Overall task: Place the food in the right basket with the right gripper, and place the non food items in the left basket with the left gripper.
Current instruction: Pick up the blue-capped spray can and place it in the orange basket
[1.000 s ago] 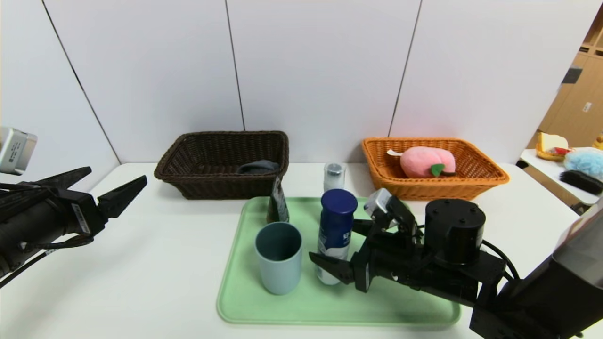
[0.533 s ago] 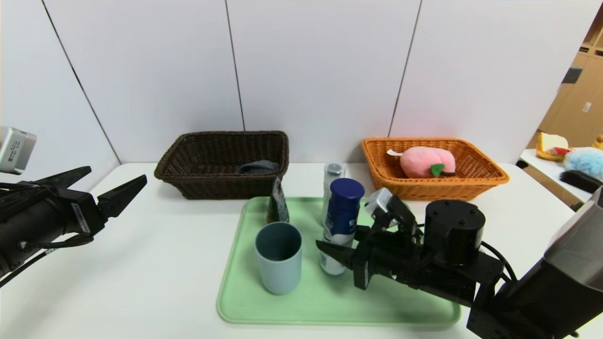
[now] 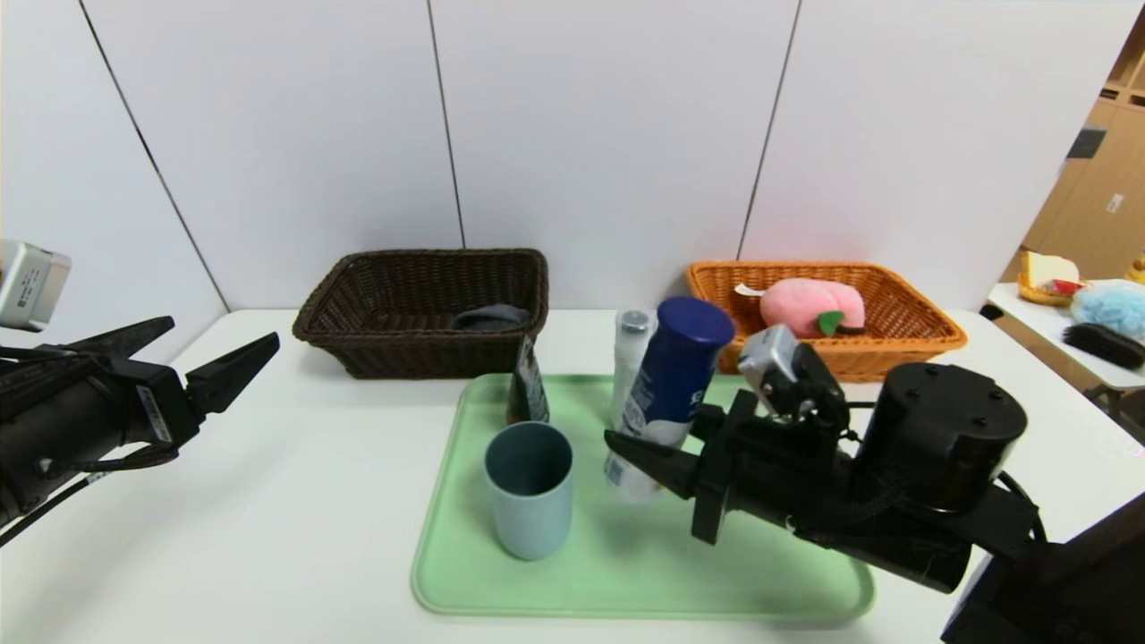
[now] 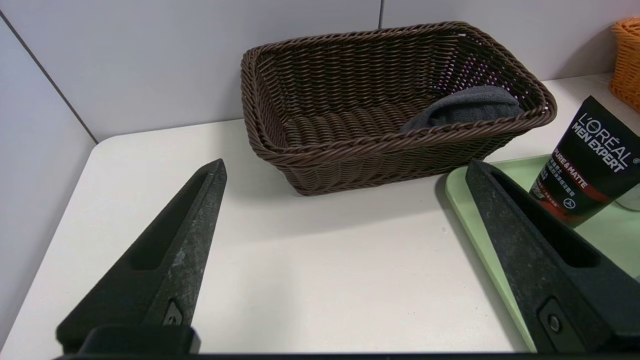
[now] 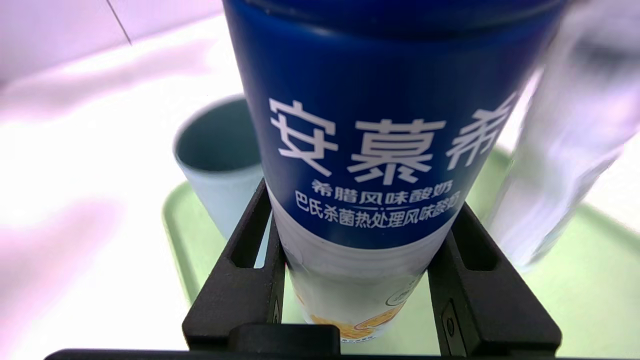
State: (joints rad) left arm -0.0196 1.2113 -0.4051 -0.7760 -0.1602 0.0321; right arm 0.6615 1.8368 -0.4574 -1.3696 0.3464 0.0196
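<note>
Head view: right gripper (image 3: 666,456) clamps the navy-capped bottle (image 3: 669,386), tilted, above the green tray (image 3: 626,572).
Left gripper (image 3: 215,362) hangs spread wide at nine o'clock; peach (image 3: 809,307) lies in the orange basket (image 3: 903,344).

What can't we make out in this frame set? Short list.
- Dark grey cloth: head view, mostly hidden behind the left basket wall.
- Slim white bottle: right wrist view, blurred and cut off by the edge.
- Black tube: head view, print too small; left wrist view, partly covered by the left gripper finger.
- Navy-capped bottle lower half: head view, partly hidden by the right gripper.
</note>
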